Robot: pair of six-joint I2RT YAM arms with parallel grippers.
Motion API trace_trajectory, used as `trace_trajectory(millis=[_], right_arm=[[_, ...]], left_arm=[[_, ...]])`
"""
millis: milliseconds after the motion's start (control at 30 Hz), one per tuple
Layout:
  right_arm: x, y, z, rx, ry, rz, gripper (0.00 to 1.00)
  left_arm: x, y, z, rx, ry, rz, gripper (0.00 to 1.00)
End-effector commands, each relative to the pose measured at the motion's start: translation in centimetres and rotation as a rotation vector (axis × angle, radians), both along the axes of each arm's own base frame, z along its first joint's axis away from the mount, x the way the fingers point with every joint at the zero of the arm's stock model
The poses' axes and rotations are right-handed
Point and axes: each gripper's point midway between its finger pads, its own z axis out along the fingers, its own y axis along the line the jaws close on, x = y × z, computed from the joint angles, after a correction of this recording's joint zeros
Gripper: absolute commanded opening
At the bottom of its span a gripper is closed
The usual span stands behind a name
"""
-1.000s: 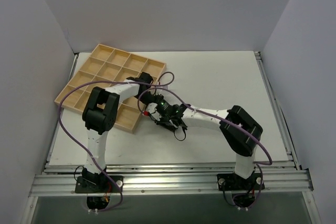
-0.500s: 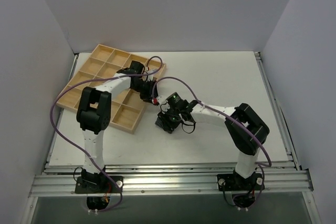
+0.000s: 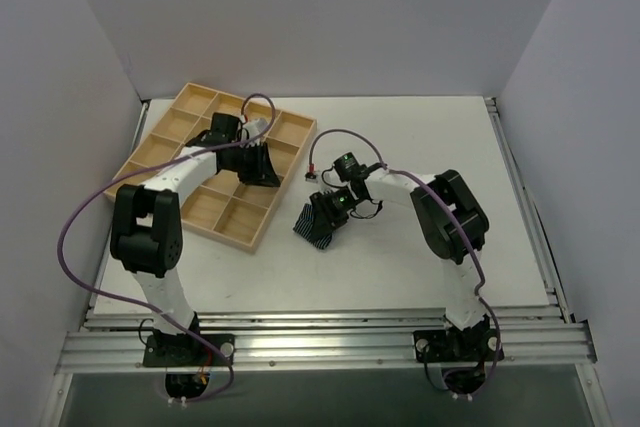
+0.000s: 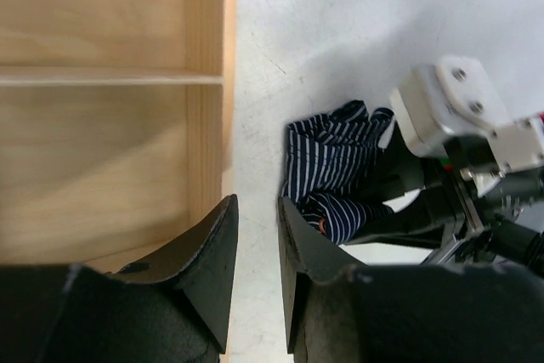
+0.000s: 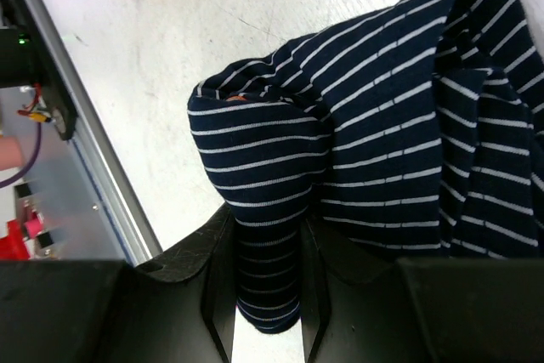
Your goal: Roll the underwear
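The white table [image 3: 420,257] carries a wooden compartment tray [image 3: 165,127] at its far left, over which the left gripper [image 3: 262,169] hangs with fingers nearly together and nothing between them. The underwear [image 3: 318,223] lies bunched on the table just right of the tray's near corner. The right gripper [image 5: 265,282] is clamped on a fold of it.

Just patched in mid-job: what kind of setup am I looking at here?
Likely a lab test cell: plain white walls enclose a white table holding only a wooden compartment tray and striped underwear, gripped by the right end effector.
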Motion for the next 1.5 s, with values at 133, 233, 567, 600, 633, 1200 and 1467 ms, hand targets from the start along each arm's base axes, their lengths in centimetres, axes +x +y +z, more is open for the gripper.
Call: trace_trajectory(millis=[133, 233, 567, 600, 633, 1200, 1467], right_arm=[[-2.6, -2.9, -5.2, -0.169, 0.163, 0.024, 0.04], [-2.4, -3.3, -5.4, -0.177, 0.191, 0.009, 0.04], [-2.2, -3.6, -5.7, -0.171, 0.229, 0.002, 0.13], [-2.2, -3.6, -5.7, -0.167, 0.229, 0.002, 0.13], [-2.2, -3.5, -5.7, -0.164, 0.226, 0.004, 0.13], [0.5, -3.7, -3.6, -0.197, 0.075, -0.144, 0.26], [2.5, -3.9, -0.3, -0.151, -0.097, -0.278, 0.33]], left_arm=[[-3.6, -1.5, -0.2, -0.001, -0.047, -0.171, 0.34], [-5.3, -2.3, -1.1, 0.035, -0.034, -0.242, 0.35], [-7.2, -6.2, -2.1, 0.0, -0.052, -0.378, 0.4], [-7.4, -6.4, -2.8, 0.005, -0.035, -0.388, 0.4], [-7.3, -6.6, -2.8, 0.006, -0.033, -0.393, 0.4], [-9.1, -5.9, -7.7, 0.112, 0.15, -0.331, 0.06], [-9.0, -6.0, -8.7, 0.127, 0.191, -0.305, 0.02]])
